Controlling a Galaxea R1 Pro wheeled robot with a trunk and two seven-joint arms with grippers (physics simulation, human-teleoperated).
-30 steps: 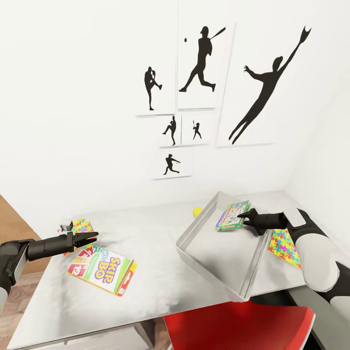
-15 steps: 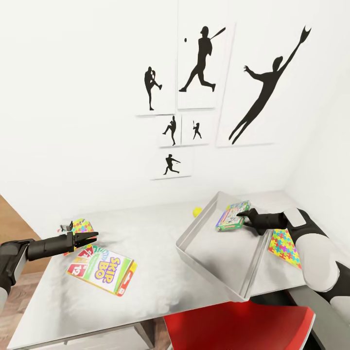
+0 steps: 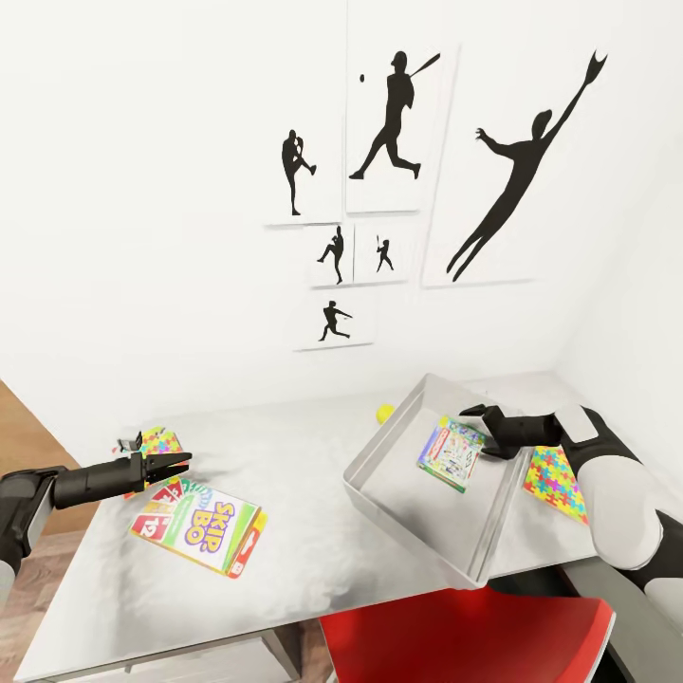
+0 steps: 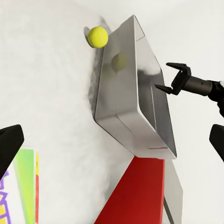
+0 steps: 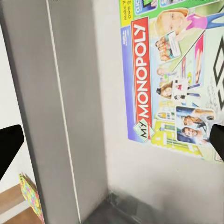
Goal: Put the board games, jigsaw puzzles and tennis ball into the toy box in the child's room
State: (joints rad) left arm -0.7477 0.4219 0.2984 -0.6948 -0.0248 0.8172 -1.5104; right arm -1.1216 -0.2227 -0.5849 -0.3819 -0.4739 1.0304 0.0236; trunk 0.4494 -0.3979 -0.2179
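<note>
The right gripper point(image 3: 477, 429) hangs over the far end of the toy box point(image 3: 379, 493), its fingers spread apart and holding nothing. Just under it and slightly nearer, a pastel board game point(image 3: 452, 453) lies flat on the bin's floor — from the head view its lettering is too small to read, but the right wrist view shows the lid point(image 5: 172, 79) printed "MY MONOPOLY", with the bin's grey side wall point(image 5: 60, 107) running alongside it.

The left gripper point(image 3: 169, 464) reaches in low from the left over the table point(image 3: 313, 455), its fingers spread wide apart and empty, tips just above the far edge of the "SKIP-BO" box point(image 3: 197, 525), which lies flat on the near left of the desk top. Behind that arm, one jigsaw puzzle point(image 3: 159, 440) peeks out at the table's left. The second jigsaw puzzle point(image 3: 558, 482) lies to the right of the toy box, partly under the right forearm.

The tennis ball point(image 3: 385, 414) sits on the table just beyond the bin's far left wall. In the head view it is half hidden by the rim; the left wrist view shows the whole ball point(image 4: 98, 36) — close beside the outer wall, which mirrors it faintly. A red chair seat point(image 3: 465, 636) juts in at the near edge.
</note>
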